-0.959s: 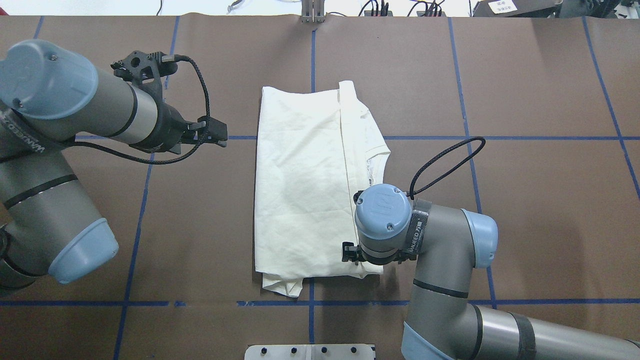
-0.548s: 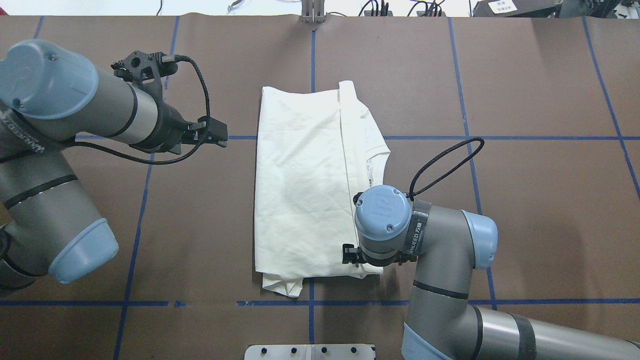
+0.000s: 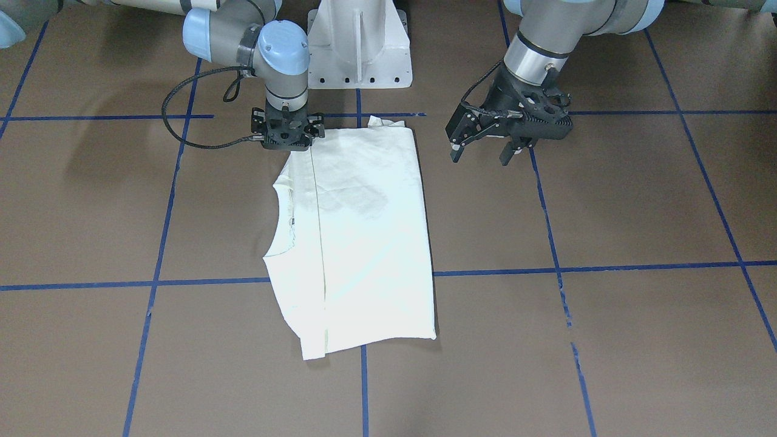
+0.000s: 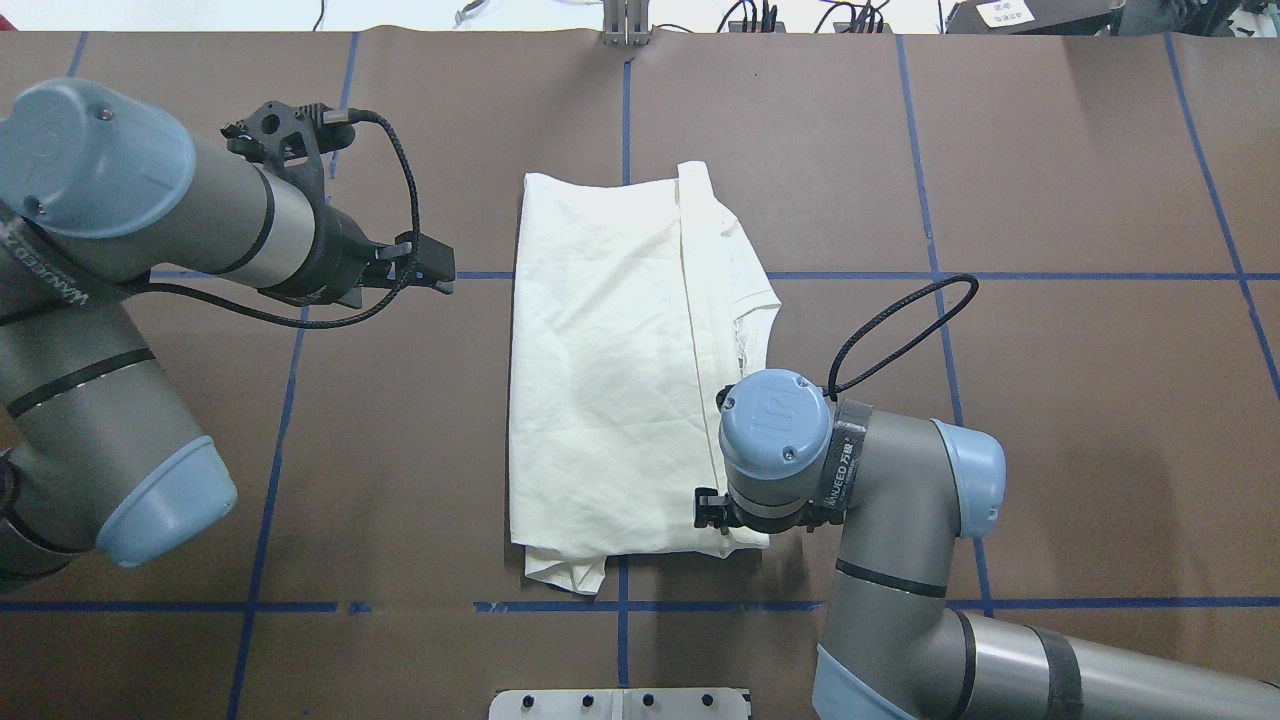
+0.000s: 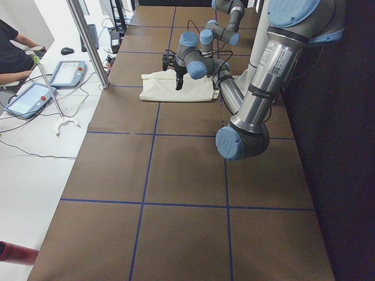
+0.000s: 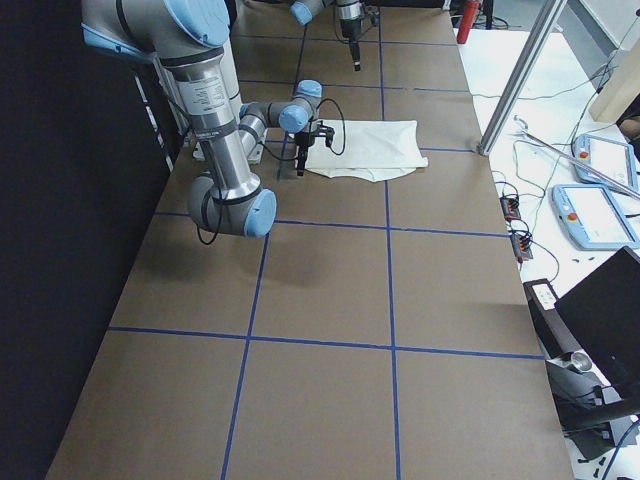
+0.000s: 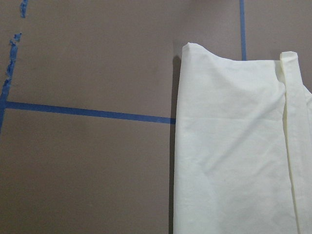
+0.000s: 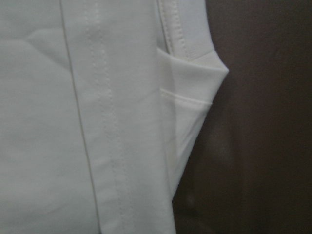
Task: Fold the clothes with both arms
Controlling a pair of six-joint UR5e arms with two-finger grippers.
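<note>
The cream-white T-shirt (image 4: 600, 380) lies folded lengthwise on the brown table, plain side up, print hidden; it also shows in the front view (image 3: 364, 230). My left gripper (image 3: 479, 158) is open and empty, held above the table beside the shirt's left edge (image 4: 445, 272). Its wrist view shows the shirt's far left corner (image 7: 234, 146). My right gripper (image 3: 285, 141) points straight down at the shirt's near right corner (image 4: 722, 518). Its fingers are open. Its wrist view shows shirt seams and a folded edge beside the brown table.
The white pedestal base (image 3: 358, 42) stands at the table's near edge behind the shirt. Blue tape lines cross the table (image 4: 1050, 450). Tablets (image 5: 26, 99) and a metal post (image 5: 88, 41) stand off the table's far side.
My right wrist has shifted slightly to the right over the shirt's near right corner, and its cable loop moved with it. The left arm and the shirt have not moved.
</note>
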